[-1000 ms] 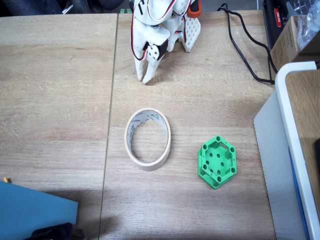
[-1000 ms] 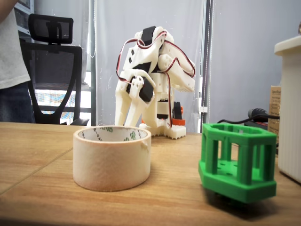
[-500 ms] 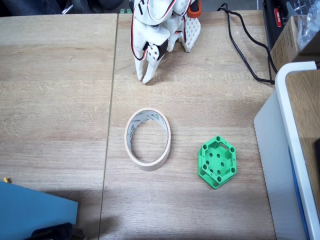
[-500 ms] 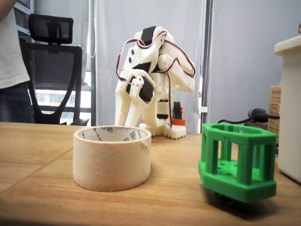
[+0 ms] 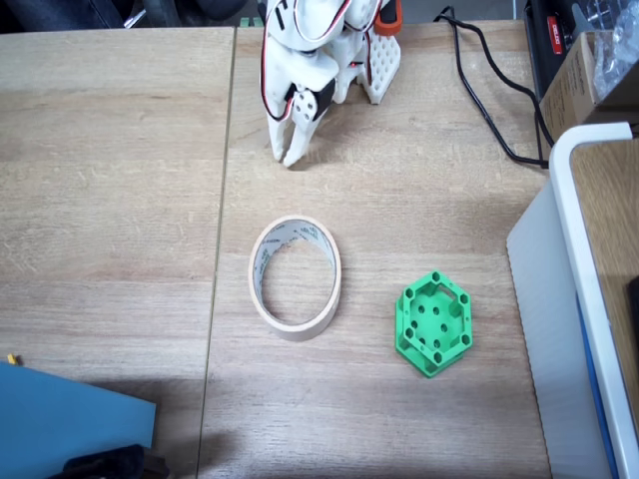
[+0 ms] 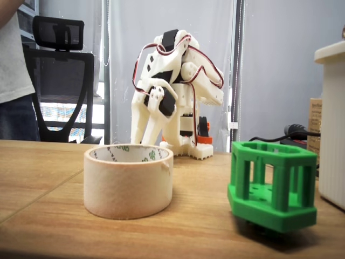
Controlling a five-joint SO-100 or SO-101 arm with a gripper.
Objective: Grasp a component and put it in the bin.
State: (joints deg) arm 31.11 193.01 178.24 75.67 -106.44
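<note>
Room: bare table [image 5: 120, 200] between gripper [image 5: 287, 155] and bin [image 5: 295, 276].
Count: one component [image 5: 433, 322], one bin.
Fingers: together, empty.

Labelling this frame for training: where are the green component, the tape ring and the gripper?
green component [image 5: 433, 322]: top-down fixed view, holed face.
tape ring [image 5: 332, 289]: top-down fixed view, right wall.
gripper [image 5: 287, 156]: top-down fixed view, between fingertips.

The surface [image 5: 120, 200] is pale wood-grain board, matt, with a seam between two panels. The component [image 5: 432, 322] is bright green plastic with a faintly ribbed, satin finish (most evident in the low fixed view [image 6: 272, 183]). The bin [image 5: 295, 276] is a roll of beige paper tape, dull and slightly fibrous [image 6: 128, 180]. The pincer [image 5: 290, 152] is white plastic with a soft sheen. Glossy black cable [image 5: 489, 90] lies behind.
</note>
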